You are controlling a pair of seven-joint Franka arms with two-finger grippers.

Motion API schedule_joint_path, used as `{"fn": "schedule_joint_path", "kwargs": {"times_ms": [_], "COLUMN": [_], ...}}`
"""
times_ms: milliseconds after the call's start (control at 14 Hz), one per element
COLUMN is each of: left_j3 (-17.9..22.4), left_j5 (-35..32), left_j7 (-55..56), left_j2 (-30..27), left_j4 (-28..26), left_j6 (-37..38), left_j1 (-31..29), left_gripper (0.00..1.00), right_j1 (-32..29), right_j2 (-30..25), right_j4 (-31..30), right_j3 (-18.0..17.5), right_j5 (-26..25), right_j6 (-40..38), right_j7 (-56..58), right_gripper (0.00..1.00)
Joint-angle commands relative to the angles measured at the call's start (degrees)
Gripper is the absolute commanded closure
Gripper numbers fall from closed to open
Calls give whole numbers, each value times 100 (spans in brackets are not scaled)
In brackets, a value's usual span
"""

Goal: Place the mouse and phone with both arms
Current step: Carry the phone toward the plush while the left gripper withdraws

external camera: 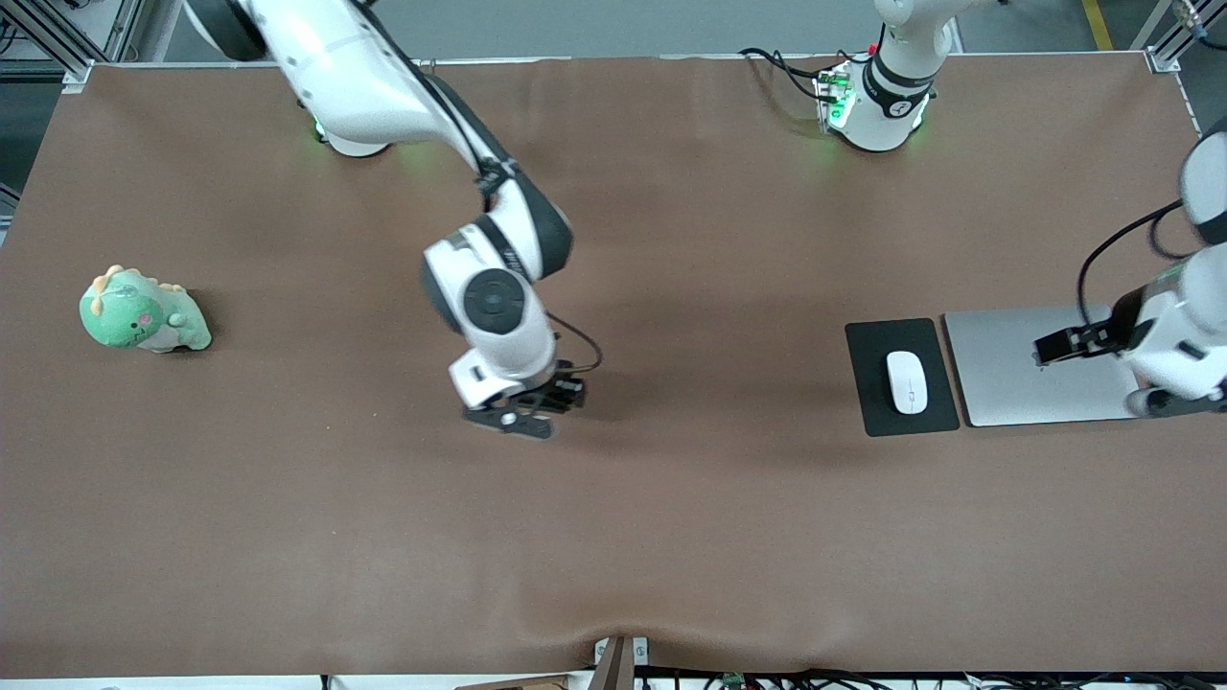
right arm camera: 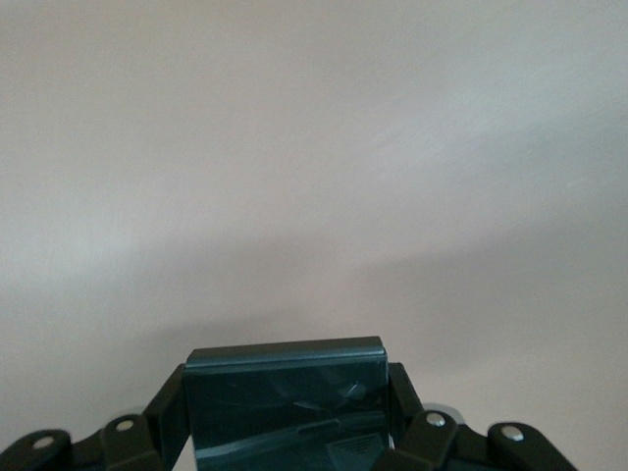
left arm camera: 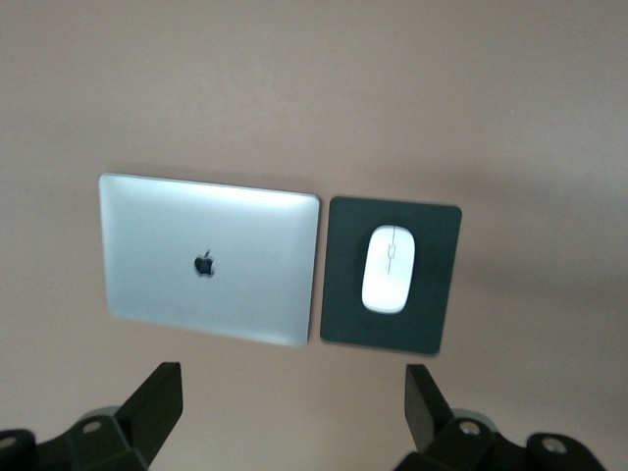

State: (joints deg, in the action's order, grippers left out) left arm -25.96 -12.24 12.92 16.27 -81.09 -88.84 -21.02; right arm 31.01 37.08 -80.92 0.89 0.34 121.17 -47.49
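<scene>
- green dinosaur plush toy (external camera: 142,313): lies on the brown worktop (external camera: 671,537) at the right arm's end, well apart from everything else.
- right gripper (external camera: 525,407): hangs over the bare middle of the worktop; in the right wrist view its fingers (right arm camera: 165,417) clamp both sides of the phone (right arm camera: 287,402), a dark glossy slab with a reflective face.
- black mouse pad (external camera: 901,377): lies flat toward the left arm's end, just beside the silver laptop (external camera: 1035,367).
- mouse (external camera: 906,381): white oval with a thin grey centre line, resting on the pad, roughly centred; nothing covers it.
- silver laptop: closed, logo up in the left wrist view.
- left gripper (left arm camera: 294,412): over the laptop's edge nearest the left arm's end; fingers (left arm camera: 157,397) spread wide, nothing between them.
</scene>
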Motion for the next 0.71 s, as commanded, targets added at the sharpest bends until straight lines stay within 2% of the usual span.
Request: {"fn": "schedule_joint_path", "kwargs": {"times_ms": [0, 286, 500, 643], "left_j3": [-67, -67, -76, -50], "left_j5": [370, 644, 635, 635], "left_j7": [-106, -36, -97, -123], "left_j2": [-201, -703, -871, -993], "left_j4": [287, 269, 260, 252], "left_j6": [472, 587, 674, 684], "left_j1": [-33, -16, -7, -7], "left_gripper": [0, 0, 0, 0], "right_j1": [-628, -1701, -2553, -2958], "right_j2": [-893, -1684, -1783, -1791], "right_j4": [-1055, -2171, -2568, -2928], "right_j3": [-124, -133, -133, -124], "right_j5": [-87, -69, -69, -69], "right_j6": [82, 126, 274, 704], "right_j7": [361, 1959, 3111, 3744], "right_gripper": [100, 100, 100, 100]}}
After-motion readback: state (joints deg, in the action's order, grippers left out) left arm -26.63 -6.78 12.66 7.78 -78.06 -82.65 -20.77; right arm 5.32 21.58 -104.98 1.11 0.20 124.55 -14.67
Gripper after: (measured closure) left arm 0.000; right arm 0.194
